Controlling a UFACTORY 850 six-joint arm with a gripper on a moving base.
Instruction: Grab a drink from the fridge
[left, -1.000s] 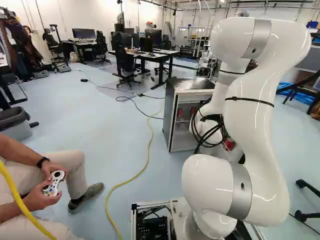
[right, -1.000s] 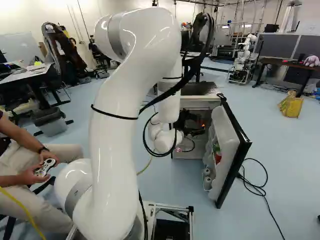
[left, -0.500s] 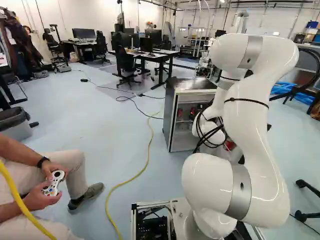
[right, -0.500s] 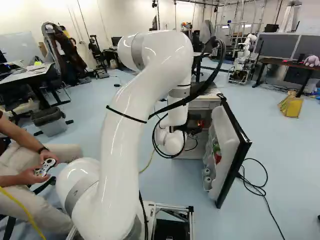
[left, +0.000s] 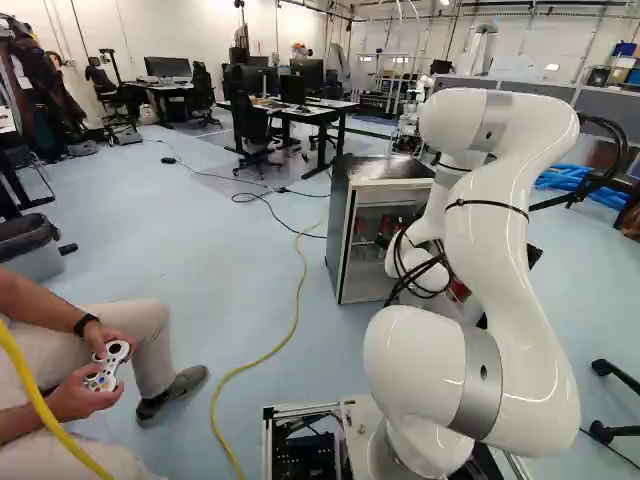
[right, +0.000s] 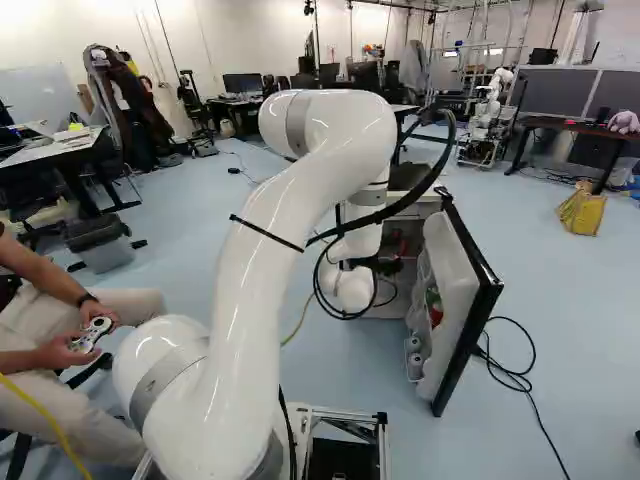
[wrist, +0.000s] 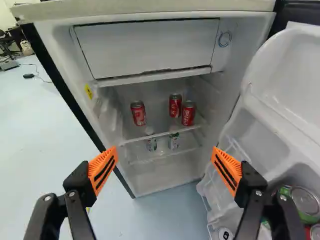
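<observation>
The gripper (right: 388, 266) has its jaws spread wide, and the open fridge (left: 343, 240) lies ahead of it. The task's drinks are inside: three red cans (wrist: 138, 113) stand upright on the upper shelf (wrist: 162, 134), one alone at the left and two close together at the right. On the lower shelf (wrist: 162, 153) are two paler containers (wrist: 173, 141). Above all five is the one white freezer flap (wrist: 147, 47), shut.

The fridge door (right: 460, 290) swings out toward the near right, its racks flanking the way in. The right finger overlaps the door racks in the wrist view; whether they touch, I cannot tell. That view shows one green-rimmed can (wrist: 304, 202) and part of one red can (wrist: 315, 232) in the door, on the near right.

Only the wrist view shows the shelves' contents clearly. The right base view gives the whole door, one black cable (right: 520, 380) on the floor to its right, one yellow bag (right: 582, 212) farther right and another robot (right: 488, 125) far off. In the left base view the arm (left: 500, 260) hides the door almost entirely, but one yellow cable (left: 298, 290) shows fully along the floor, left of the fridge.
</observation>
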